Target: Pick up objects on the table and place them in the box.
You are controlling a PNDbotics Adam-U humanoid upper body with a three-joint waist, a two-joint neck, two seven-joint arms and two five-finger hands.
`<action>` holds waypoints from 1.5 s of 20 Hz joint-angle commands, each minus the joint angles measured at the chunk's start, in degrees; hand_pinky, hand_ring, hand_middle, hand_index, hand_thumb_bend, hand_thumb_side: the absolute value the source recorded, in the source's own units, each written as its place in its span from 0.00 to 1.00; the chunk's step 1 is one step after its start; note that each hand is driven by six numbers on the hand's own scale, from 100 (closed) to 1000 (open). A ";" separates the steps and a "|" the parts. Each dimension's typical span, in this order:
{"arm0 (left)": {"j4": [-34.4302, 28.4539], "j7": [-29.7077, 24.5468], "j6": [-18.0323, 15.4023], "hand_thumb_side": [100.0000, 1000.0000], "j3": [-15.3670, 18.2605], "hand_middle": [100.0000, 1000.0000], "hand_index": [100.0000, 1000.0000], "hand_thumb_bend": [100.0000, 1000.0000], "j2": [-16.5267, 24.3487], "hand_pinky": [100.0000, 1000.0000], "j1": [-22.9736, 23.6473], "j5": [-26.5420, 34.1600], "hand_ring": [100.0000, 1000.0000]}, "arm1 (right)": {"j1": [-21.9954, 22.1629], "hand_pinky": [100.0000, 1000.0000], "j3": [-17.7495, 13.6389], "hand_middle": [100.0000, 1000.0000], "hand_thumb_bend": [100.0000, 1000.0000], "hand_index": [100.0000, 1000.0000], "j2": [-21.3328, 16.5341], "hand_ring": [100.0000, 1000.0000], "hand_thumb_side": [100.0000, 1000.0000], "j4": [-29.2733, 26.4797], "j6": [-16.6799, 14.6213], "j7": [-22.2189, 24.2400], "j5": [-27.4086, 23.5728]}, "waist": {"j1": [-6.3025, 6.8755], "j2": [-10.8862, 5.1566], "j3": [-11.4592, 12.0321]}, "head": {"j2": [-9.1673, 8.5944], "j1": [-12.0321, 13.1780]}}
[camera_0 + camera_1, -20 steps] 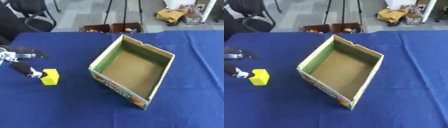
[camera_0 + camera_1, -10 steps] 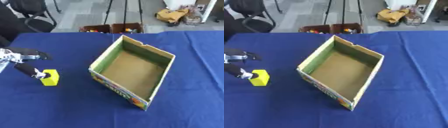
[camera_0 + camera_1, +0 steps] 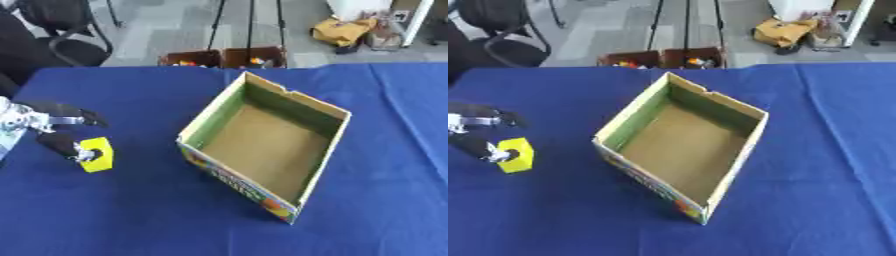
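Over the last second the left robot hand (image 3: 54,131) has edged closer to the yellow block (image 3: 96,154), its lower finger now touching the block's near-left face while the upper fingers (image 3: 77,115) stay spread above, so the hand is apart and not yet clamped on anything. The block sits on the blue worktop (image 3: 131,210), well left of the box (image 3: 267,145), which stands open and looks empty. The likely slip: with only one finger in contact, closing could nudge the block sideways across the cloth rather than pinch it. The right robot hand is out of view.
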 commanded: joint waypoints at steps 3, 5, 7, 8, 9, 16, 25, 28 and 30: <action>0.97 -3.63 -4.87 0.59 0.16 1.00 1.00 0.20 1.34 0.84 -1.31 -0.19 0.97 | -0.62 0.74 -0.03 0.64 0.00 0.80 -0.82 0.73 0.52 -1.01 0.02 0.29 -0.77 | 0.74 -0.08 0.30 | -0.34 0.26; 1.16 -3.63 -4.84 0.59 0.12 1.00 1.00 0.20 1.47 0.84 -1.54 -0.61 0.97 | -0.56 0.74 0.00 0.64 0.00 0.80 -0.70 0.73 0.52 -1.01 0.03 0.39 -0.89 | 0.79 -0.10 0.34 | -0.40 0.41; 1.67 -3.63 -4.83 0.61 0.09 1.00 1.00 0.19 1.32 0.83 -1.58 -0.78 0.97 | -0.56 0.74 -0.08 0.64 0.00 0.79 -0.65 0.73 0.52 -1.01 0.03 0.32 -0.97 | 0.76 -0.08 0.25 | -0.54 0.55; 1.97 -3.63 -4.81 0.61 0.05 1.00 1.00 0.19 1.20 0.83 -1.59 -0.52 0.95 | -0.53 0.74 -0.13 0.63 0.00 0.79 -0.65 0.73 0.51 -1.01 0.04 0.26 -0.97 | 0.75 -0.07 0.20 | -0.56 0.61; 2.20 -3.63 -4.68 0.61 -0.01 1.00 1.00 0.19 1.12 0.83 -1.62 -0.31 0.95 | -0.49 0.74 -0.18 0.63 0.00 0.79 -0.65 0.73 0.51 -1.01 0.05 0.18 -0.97 | 0.73 -0.06 0.17 | -0.57 0.66; 1.88 -3.63 -2.91 0.62 0.08 0.86 1.00 0.23 0.52 0.73 -1.66 1.59 0.82 | -0.41 0.74 -0.26 0.63 0.00 0.78 -0.53 0.74 0.51 -1.01 0.12 0.11 -0.94 | 0.64 0.13 0.31 | -0.55 0.71; 0.93 -3.63 0.23 0.60 -0.07 0.81 1.00 0.19 -0.11 0.67 -1.66 3.20 0.70 | -0.25 0.74 -0.48 0.62 0.00 0.77 -0.42 0.73 0.51 -1.01 0.28 0.16 -1.07 | 0.62 0.59 0.29 | -0.51 0.79; 0.71 -3.63 0.91 0.56 0.02 0.76 1.00 0.12 -0.07 0.60 -1.65 2.79 0.61 | -0.28 0.74 -0.53 0.62 0.00 0.77 -0.40 0.73 0.51 -1.01 0.32 0.15 -1.12 | 0.61 0.66 0.34 | -0.50 0.83; 0.48 -3.63 1.60 0.53 0.20 0.74 0.99 0.08 -0.03 0.56 -1.68 2.20 0.57 | -0.31 0.74 -0.54 0.62 0.00 0.77 -0.39 0.73 0.51 -1.01 0.29 0.15 -1.15 | 0.60 0.67 0.39 | -0.49 0.83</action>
